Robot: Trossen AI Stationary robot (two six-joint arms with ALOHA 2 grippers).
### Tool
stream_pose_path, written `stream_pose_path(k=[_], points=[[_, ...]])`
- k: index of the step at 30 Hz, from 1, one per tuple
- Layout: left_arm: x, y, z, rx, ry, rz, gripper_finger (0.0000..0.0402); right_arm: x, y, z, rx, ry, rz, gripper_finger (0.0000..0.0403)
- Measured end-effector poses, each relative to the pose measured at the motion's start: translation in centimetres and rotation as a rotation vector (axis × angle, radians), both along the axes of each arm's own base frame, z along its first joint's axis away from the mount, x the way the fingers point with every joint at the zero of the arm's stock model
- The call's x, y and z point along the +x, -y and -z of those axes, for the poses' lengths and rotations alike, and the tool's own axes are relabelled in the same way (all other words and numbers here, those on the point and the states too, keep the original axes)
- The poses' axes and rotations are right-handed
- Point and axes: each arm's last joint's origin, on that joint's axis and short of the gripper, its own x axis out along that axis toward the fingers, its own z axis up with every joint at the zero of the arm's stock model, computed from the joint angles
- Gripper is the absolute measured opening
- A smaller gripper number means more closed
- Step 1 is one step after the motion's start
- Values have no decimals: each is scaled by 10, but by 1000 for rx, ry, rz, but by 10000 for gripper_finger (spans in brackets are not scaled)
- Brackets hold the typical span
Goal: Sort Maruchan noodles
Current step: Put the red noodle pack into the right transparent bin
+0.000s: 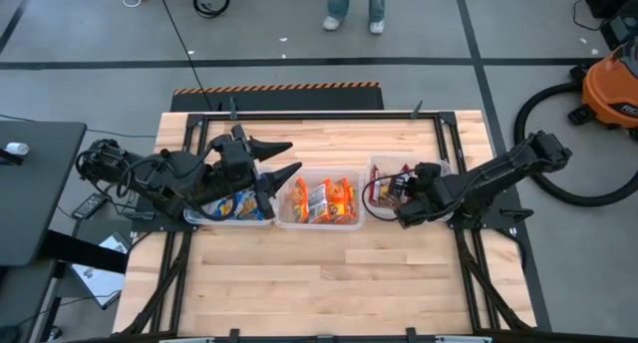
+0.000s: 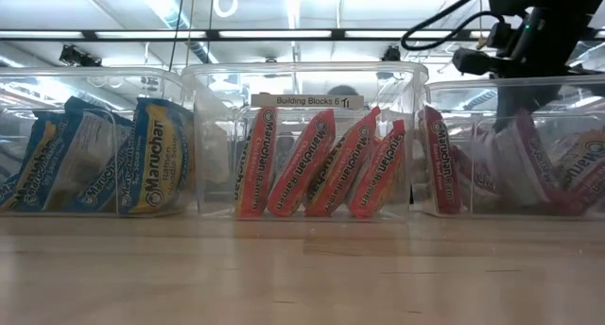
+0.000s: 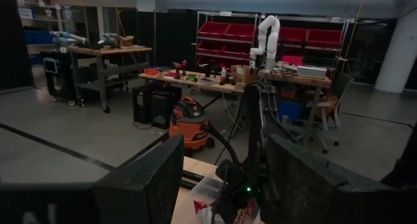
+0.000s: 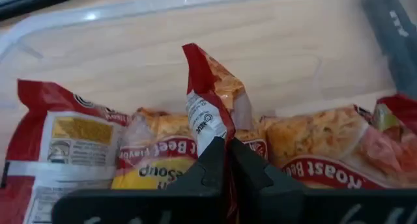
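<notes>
Three clear bins stand in a row across the table's middle. The left bin [image 1: 204,215] holds blue-and-white Maruchan packets [image 2: 95,160], the middle bin [image 1: 319,171] orange ones [image 2: 317,164], and the right bin [image 1: 379,166] red ones [image 2: 529,169]. My right gripper [image 4: 226,152] reaches slanting down into the right bin and is shut on one red packet [image 4: 212,87], which stands above the other red packets [image 4: 78,146] lying there. My left gripper [image 1: 284,159] hovers open and level above the left bin, pointing toward the table's right, with nothing between its fingers. My right gripper pinches the red packet by its crimped end seam [image 4: 207,129] between the two fingers. The fingers come slanting down from the table's right side. The packet stands on end beyond the fingertips, over the packets lying in the bin; whether its far end rests on the bin's floor is not visible.
The middle bin carries a label [image 2: 306,100] on its near wall. Bare wood [image 1: 329,283] lies between the bins and the table's near edge. Beyond the table stand an orange shop vacuum [image 1: 613,84] at the right and a person's feet [image 1: 354,22] at the far side.
</notes>
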Motion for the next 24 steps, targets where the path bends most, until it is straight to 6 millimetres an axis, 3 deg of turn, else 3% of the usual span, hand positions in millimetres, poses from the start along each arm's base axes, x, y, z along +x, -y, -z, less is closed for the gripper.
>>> stream_pose_path(k=[5,10,15,24], points=[[0,0,0,0,0,2,224,-3,-5,-1,57,-18,-36,39],[0,0,0,1,0,1,224,-8,-13,-6,102,14,-84,88],[0,0,0,1,0,1,224,-12,-15,-22,146,15,-165,131],[0,0,0,1,0,1,224,-21,-2,-45,202,-42,-296,144]])
